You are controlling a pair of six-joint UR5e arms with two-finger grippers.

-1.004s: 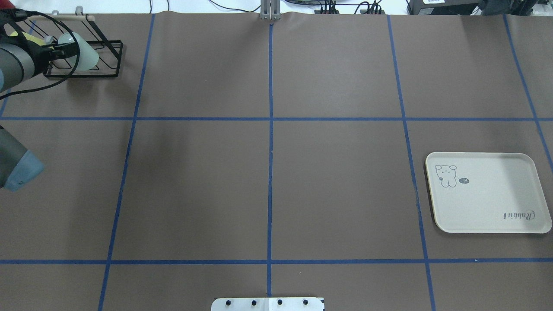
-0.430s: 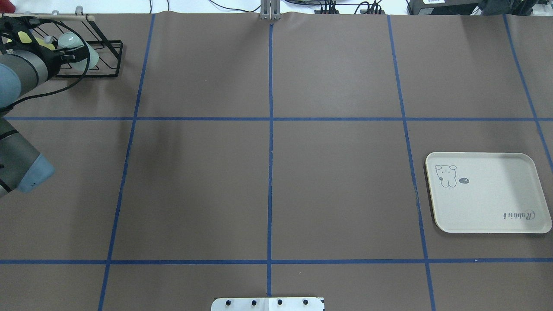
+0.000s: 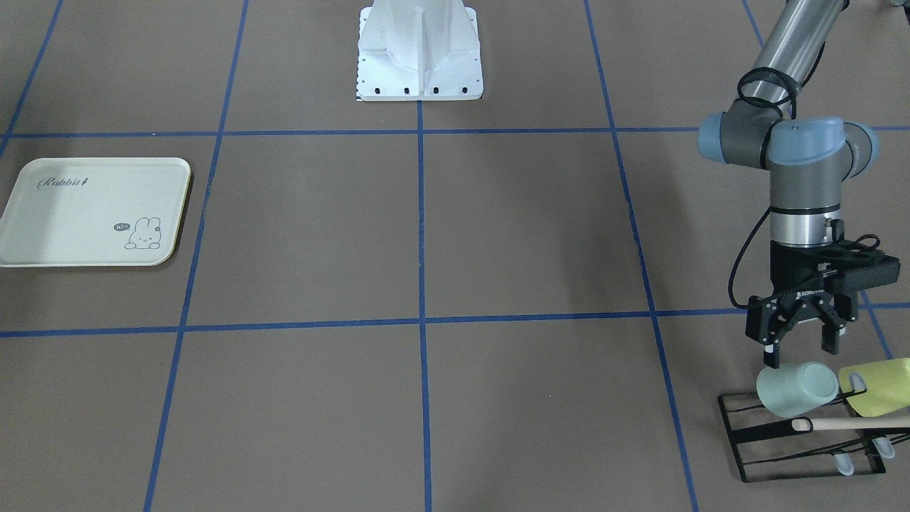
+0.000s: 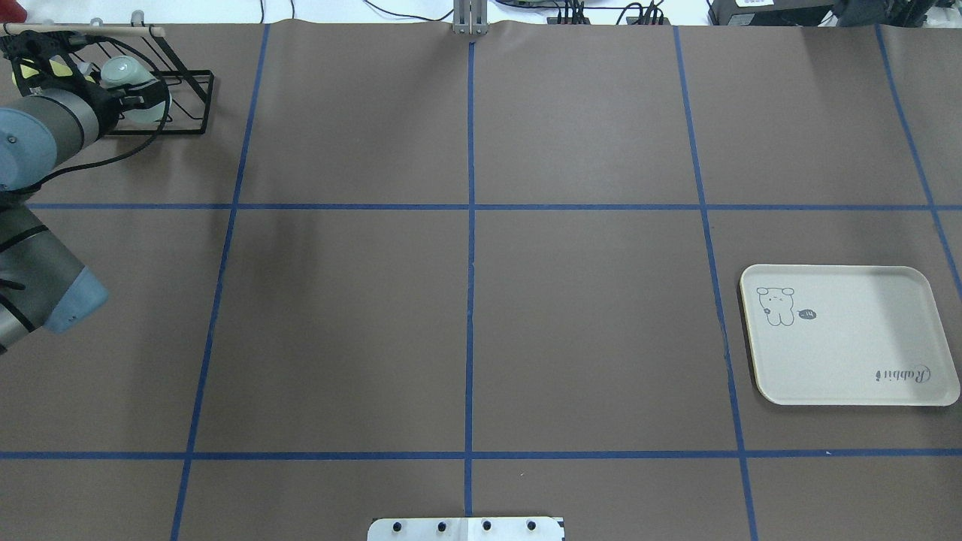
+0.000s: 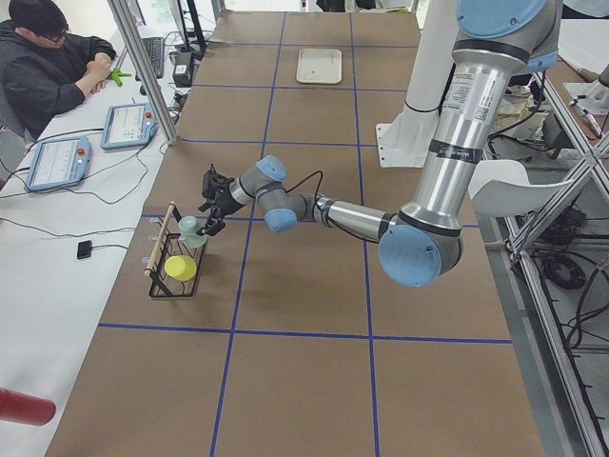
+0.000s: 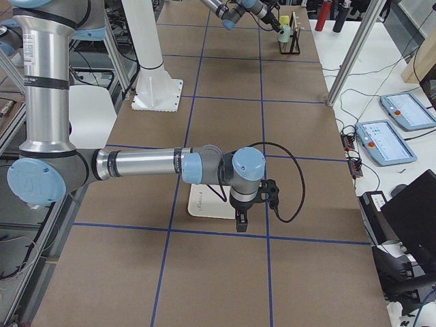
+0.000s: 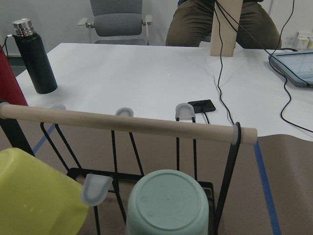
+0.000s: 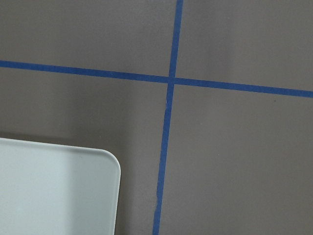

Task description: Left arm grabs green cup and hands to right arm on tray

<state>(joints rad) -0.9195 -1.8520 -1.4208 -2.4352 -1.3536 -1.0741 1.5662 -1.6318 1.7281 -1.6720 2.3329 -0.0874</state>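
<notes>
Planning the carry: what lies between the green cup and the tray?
Only bare brown table crossed by blue tape lines separates the green cup from the tray, as the front-facing view shows.

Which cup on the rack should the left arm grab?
Find the black wire rack at the table's corner near the left arm. The green cup sits tipped there, right before the open fingers. It is pale mint, unlike the yellow-green cup beside it.
</notes>
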